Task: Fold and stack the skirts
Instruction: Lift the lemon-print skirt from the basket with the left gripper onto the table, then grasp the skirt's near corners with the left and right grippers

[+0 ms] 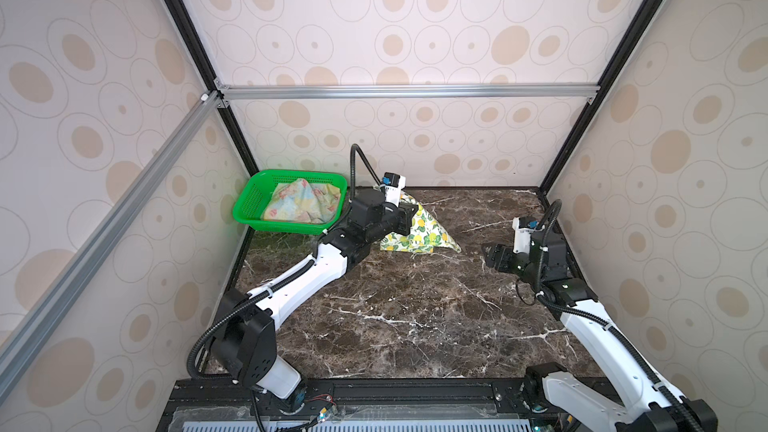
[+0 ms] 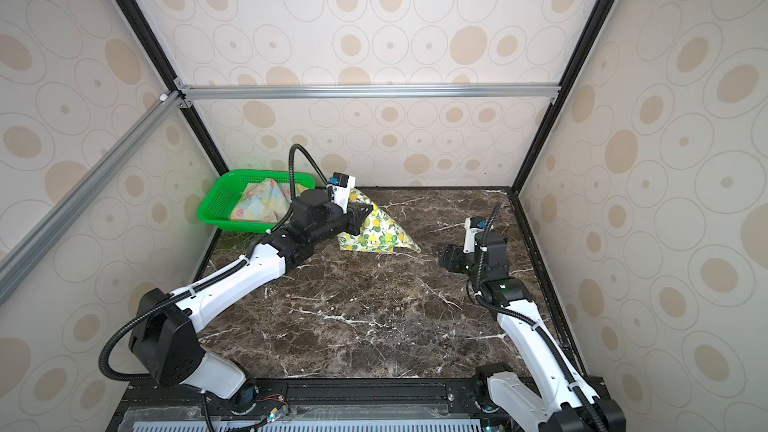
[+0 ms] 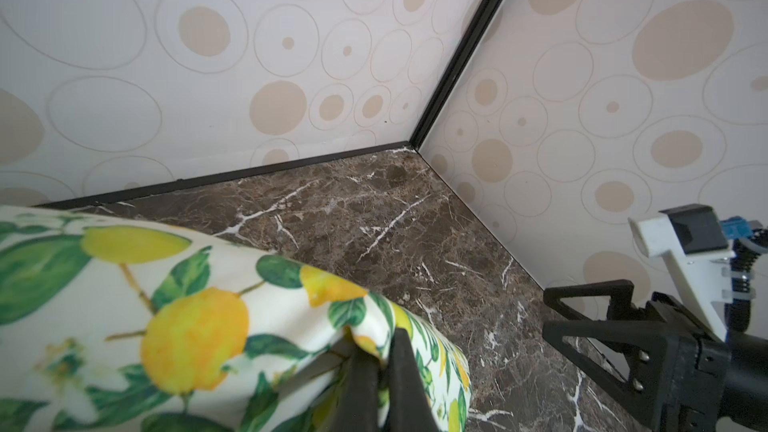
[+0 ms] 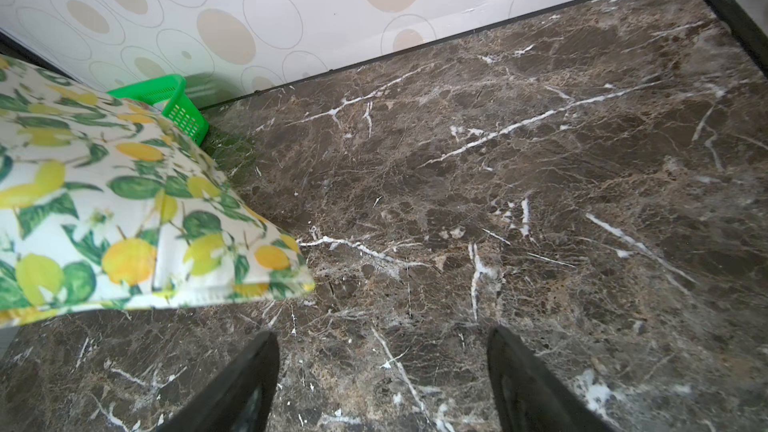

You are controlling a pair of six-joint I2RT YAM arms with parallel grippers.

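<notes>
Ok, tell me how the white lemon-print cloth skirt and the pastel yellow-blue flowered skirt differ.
The white lemon-print skirt hangs above the brown marble table; the pastel flowered skirt lies in the green perforated plastic basket. The shut left gripper pinches the lemon-print skirt, holding it up in a peak; nothing holds the pastel skirt, which sits bunched. Both are thin printed cloth.

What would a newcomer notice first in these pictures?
The bright lemon-print skirt stands out most: it hangs in the air over the back of the dark marble table, pinched at its top by the left gripper, jaws shut. Next comes the green basket in the back left corner, holding the pastel flowered skirt. The right gripper hovers empty at the right, jaws open.
</notes>
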